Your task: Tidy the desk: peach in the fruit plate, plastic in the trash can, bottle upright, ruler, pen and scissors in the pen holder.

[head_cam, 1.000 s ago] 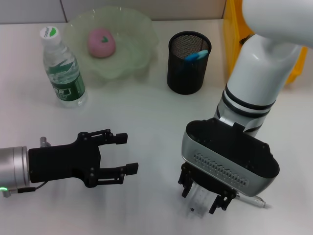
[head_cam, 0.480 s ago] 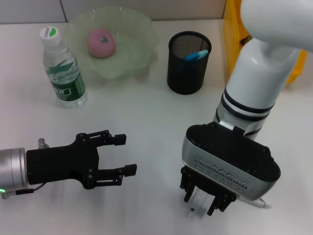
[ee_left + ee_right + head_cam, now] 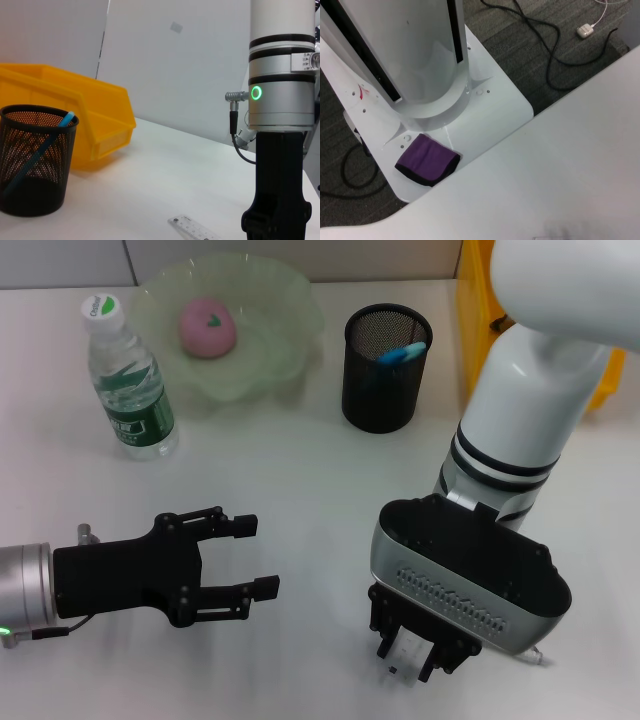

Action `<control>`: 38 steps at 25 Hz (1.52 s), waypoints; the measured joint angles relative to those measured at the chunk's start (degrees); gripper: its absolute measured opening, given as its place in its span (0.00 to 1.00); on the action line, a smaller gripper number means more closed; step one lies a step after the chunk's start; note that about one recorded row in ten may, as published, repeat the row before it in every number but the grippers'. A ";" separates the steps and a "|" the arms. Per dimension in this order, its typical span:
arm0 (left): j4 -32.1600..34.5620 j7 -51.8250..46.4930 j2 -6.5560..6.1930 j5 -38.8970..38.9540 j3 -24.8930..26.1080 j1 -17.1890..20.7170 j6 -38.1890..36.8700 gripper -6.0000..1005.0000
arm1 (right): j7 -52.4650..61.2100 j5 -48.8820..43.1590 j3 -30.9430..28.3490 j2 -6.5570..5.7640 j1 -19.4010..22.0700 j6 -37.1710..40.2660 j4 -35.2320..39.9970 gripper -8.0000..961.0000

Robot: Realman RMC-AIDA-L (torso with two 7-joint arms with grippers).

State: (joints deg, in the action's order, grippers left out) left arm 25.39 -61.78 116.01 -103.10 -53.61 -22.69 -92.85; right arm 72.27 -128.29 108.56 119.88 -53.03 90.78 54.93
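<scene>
Dropped the right tool (image 3: 408,652) closer onto the ruler (image 3: 192,228) since a second back, covering nearly all of it, at the bench (image 3: 300,480) edge well nearer than the pen holder (image 3: 386,368). Could not tell whether clamped on the strip or merely astride it. Left the white pen (image 3: 522,651) just beside that tool. Held the left tool (image 3: 262,555) spread wide, idle, nearer than the holder and to its left. Called for a square pinch across the ruler's width, a check before lifting, then a tip to vertical over the holder's mouth. Beyond: bottle (image 3: 130,380) upright, peach (image 3: 207,327) in fruit plate (image 3: 285,300).
</scene>
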 joint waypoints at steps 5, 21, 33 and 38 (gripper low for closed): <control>0.07 0.00 0.00 0.00 0.02 0.03 -0.08 0.79 | 0.01 0.00 0.07 0.00 0.03 0.00 0.00 0.40; 0.21 0.00 -0.06 0.00 1.01 0.10 -1.46 0.79 | 0.96 -0.41 -7.20 -0.23 -0.25 3.55 1.37 0.40; 0.36 0.00 -0.17 0.00 1.33 0.00 -1.79 0.79 | 0.99 -2.04 -23.69 -0.67 0.12 10.44 3.14 0.40; 0.36 0.32 -0.08 0.02 1.46 -0.11 -1.87 0.79 | 0.68 -3.18 -31.48 -0.78 0.81 10.85 2.59 0.40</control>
State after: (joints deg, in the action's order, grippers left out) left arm 25.75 -61.46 115.93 -103.08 -52.16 -22.80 -94.72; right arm 72.95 -131.47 77.07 119.10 -52.22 101.62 57.53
